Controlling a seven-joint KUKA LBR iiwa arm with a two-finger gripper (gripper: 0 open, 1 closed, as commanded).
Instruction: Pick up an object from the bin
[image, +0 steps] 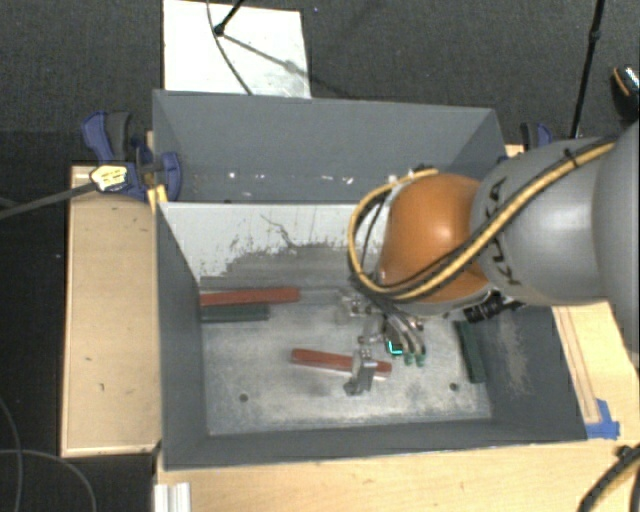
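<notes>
Camera view, scuffed grey bin floor (270, 400), fingers (356, 378) at red-brown bar (318, 357), open or closed unclear, dark backdrop (60, 60) around.

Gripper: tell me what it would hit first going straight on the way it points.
Probably the red-brown stick in the middle of the bin; the gripper points down over its right end. Its height above the stick is unclear.
</notes>
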